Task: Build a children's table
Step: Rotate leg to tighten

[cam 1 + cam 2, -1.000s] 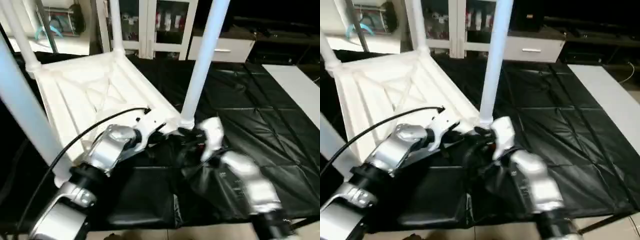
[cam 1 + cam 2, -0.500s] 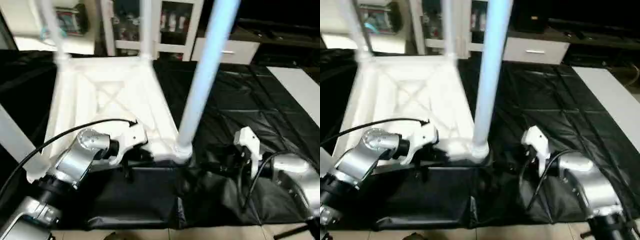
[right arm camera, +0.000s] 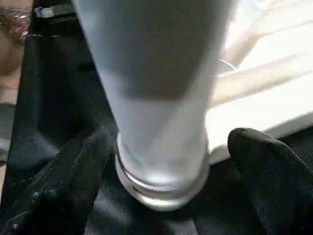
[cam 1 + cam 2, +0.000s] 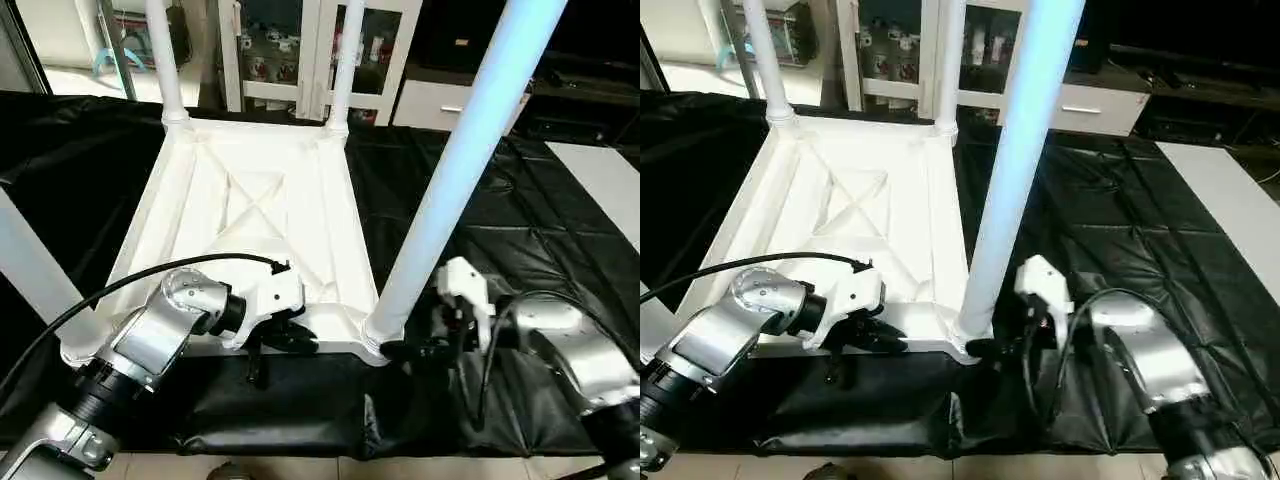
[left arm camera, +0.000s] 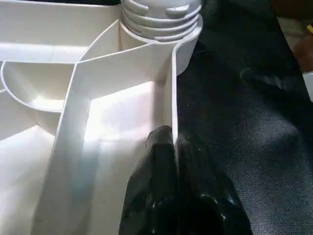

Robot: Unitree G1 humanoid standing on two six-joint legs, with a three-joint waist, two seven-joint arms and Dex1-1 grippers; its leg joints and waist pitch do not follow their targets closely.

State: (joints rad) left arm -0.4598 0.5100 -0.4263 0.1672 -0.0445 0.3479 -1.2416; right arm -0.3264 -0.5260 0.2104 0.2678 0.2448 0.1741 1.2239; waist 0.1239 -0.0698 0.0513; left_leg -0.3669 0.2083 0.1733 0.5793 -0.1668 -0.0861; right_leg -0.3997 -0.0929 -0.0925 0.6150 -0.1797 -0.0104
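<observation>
Fingers of the left gripper [image 5: 173, 147] are pinched together on the near rim wall of the upturned children's table [image 4: 250, 210], beside a corner socket. Right gripper [image 3: 166, 161] fingers stand wide apart on either side of the near right leg [image 4: 455, 175] at its base, not gripping it. That table lies underside up, legs standing, on a black sheet [image 4: 520, 210] covering the tabletop.

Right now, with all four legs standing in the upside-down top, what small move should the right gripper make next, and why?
Probably close the right gripper on the near right leg base: its fingers stand open either side of it, while the left gripper pinches the table top rim.
</observation>
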